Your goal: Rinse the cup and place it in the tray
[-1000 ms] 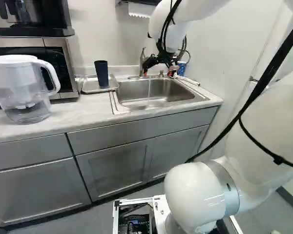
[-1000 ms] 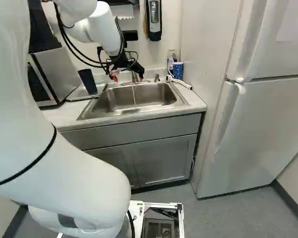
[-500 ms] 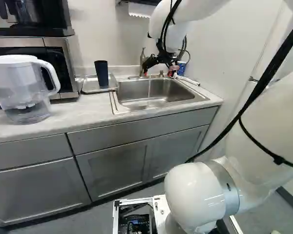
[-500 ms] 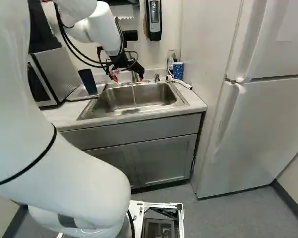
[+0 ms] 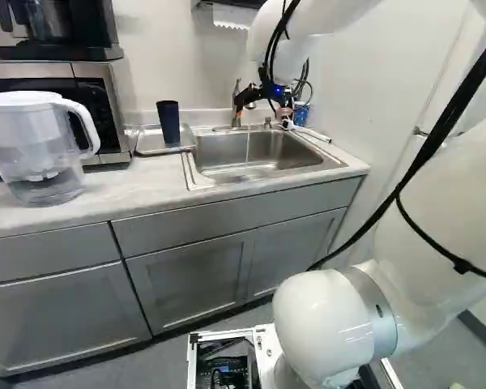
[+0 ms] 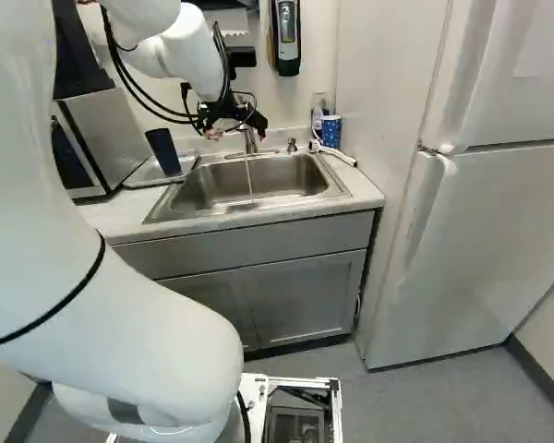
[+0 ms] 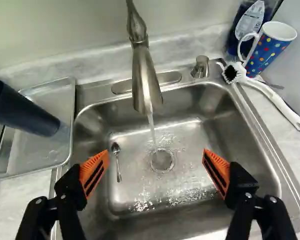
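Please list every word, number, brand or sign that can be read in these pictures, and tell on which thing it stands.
No text can be read.
Bottle label: its print is too small and blurred.
Wall dispenser: any print is too small to read.
Cup and tray: no print that I can see.

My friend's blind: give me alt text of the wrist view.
A black, orange-padded claw hangs open over a steel sink; water runs from the metal faucet near a small metal spoon. A tall dark-blue cup stands in a metal tray alongside.
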Controlling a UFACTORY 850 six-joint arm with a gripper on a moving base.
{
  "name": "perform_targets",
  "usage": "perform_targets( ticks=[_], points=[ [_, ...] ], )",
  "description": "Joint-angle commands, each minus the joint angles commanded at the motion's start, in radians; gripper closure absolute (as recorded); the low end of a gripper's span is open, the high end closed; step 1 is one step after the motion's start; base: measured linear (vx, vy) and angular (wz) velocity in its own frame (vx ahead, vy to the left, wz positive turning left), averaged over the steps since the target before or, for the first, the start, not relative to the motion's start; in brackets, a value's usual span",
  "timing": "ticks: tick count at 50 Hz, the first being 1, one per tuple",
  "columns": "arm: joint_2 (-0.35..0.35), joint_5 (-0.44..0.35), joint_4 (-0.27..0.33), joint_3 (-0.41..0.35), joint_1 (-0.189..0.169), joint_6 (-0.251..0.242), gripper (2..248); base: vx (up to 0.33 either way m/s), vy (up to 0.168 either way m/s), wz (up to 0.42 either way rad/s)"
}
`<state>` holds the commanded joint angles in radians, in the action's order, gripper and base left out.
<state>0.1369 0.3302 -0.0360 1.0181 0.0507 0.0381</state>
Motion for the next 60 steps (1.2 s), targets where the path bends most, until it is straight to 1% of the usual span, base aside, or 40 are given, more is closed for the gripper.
perform_targets(
  ticks=[10, 35, 60],
  points=[
    [0.0, -0.07, -0.019, 0.0, 0.0, 0.0, 3, 0.0, 0.0, 0.0],
    [-0.002, -0.244, -0.019, 0.002, 0.0, 0.0, 3, 0.0, 0.0, 0.0],
    [-0.098, -0.416, -0.018, 0.094, 0.006, 0.0, 3, 0.0, 0.0, 0.0]
  ],
)
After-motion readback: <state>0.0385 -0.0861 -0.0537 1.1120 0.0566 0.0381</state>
